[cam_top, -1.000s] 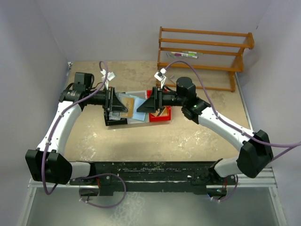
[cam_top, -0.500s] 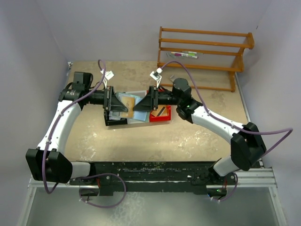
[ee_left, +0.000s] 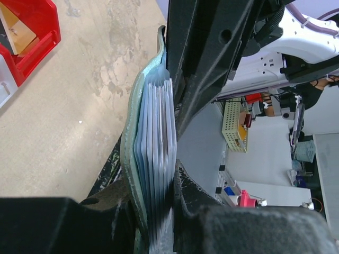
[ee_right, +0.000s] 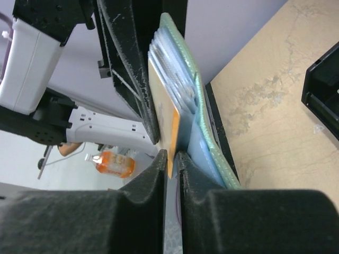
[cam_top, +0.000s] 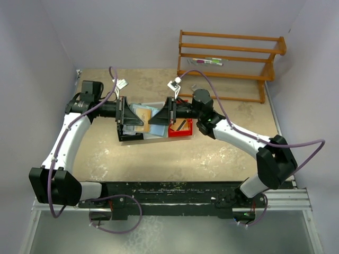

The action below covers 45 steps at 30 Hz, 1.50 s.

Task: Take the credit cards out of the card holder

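Both arms meet mid-air over the tabletop, above the bins. L gripper comes in from the left w/ its jaws set narrow and clamped on the card holder. That's the grey-green pouch, held on edge, mouth facing the R arm. In the L wrist view the credit cards sit packed inside it, a tight grey-blue stack seen edge-on, tops about level w/ the pouch lip.

R gripper faces it head-on from the right. Its jaws are nearly together, pinched on one orange card, the outermost of the stack. Both finger pads touch that card's edge, and the card's far part is in among the others. The light-blue ones next to it fan out a bit, w/ the green pouch wall behind them.

From the top cam the two grippers sit nose to nose, holder and cards between them, up off the surface. Below them there's a black bin under the L gripper and a red bin under the R one, w/ a pale tray between. There's a card in the red bin. A wooden rack stands at the back right, well apart from the action.
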Each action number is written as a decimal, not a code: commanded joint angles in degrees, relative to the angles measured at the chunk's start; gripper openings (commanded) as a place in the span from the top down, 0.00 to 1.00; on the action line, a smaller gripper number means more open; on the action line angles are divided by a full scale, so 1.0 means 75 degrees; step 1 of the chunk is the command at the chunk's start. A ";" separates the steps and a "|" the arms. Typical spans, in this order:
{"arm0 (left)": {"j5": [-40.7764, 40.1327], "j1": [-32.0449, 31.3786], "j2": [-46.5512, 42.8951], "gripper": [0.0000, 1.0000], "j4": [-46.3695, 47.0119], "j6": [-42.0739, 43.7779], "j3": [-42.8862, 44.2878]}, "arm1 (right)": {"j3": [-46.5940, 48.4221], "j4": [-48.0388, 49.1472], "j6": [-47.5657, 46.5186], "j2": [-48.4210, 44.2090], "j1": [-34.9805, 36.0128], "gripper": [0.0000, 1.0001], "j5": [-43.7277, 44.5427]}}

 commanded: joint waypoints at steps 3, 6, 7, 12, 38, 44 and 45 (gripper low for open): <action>0.0641 -0.0014 -0.0344 0.74 0.0386 -0.0048 0.0304 | 0.0123 0.0510 0.0176 0.0058 0.0236 0.96 0.0247; 0.0879 -0.0014 -0.0431 0.66 0.0540 -0.0115 0.0207 | 0.0081 0.0631 0.0233 0.0044 0.0234 1.00 0.0218; 0.1005 -0.0014 -0.0449 0.63 0.0569 -0.0118 0.0179 | 0.0048 0.0730 0.0286 0.0034 0.0233 1.00 0.0171; 0.1763 -0.0014 -0.0588 0.53 0.1188 -0.0526 -0.0103 | -0.0212 0.1407 0.0619 0.0011 0.0240 1.00 -0.0046; 0.2252 -0.0002 -0.0620 0.74 0.0850 -0.0243 -0.0133 | -0.0896 0.2472 0.1099 -0.0264 0.0234 0.76 0.0239; 0.1831 -0.0002 -0.0612 0.76 0.0783 -0.0174 -0.0192 | -0.0798 0.2864 0.1350 -0.0051 0.0280 0.77 0.0248; 0.1784 -0.0002 -0.0591 0.76 0.0753 -0.0157 -0.0192 | -0.0796 0.2930 0.1383 -0.0026 0.0276 0.83 0.0231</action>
